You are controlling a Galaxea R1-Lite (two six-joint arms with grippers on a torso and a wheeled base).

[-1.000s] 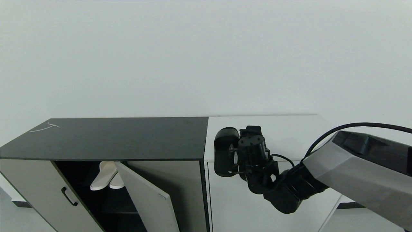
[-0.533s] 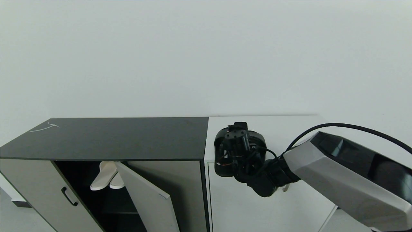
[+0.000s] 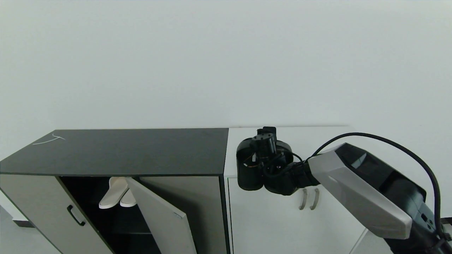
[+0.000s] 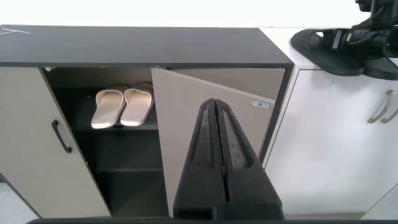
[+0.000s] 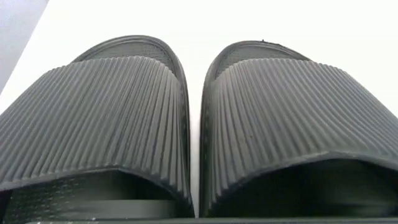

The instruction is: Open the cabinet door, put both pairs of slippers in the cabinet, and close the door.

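A black pair of slippers [image 3: 249, 171] lies side by side in my right gripper [image 3: 263, 164], which is closing on it, at the front edge of the white cabinet's top [image 3: 317, 137]. In the right wrist view the ribbed straps of the black slippers [image 5: 199, 124] are close up. The left wrist view has this pair [image 4: 329, 46] just right of the black-topped cabinet [image 4: 143, 45]. A white pair of slippers [image 4: 122, 106] lies on its upper shelf. Its right door [image 4: 186, 118] stands ajar, and the left door [image 4: 37, 137] is closed. My left gripper [image 4: 214, 104] is shut and empty, in front of the ajar door.
The white cabinet [image 3: 282, 225] adjoins the dark one on the right, its doors closed, with two metal handles [image 3: 307, 198]. The lower shelves [image 4: 124, 180] of the dark cabinet look dark and bare. A plain wall stands behind both.
My right arm has moved while the wrist turned, so the black pair now shows both slippers side by side and the white cabinet's handles are uncovered.
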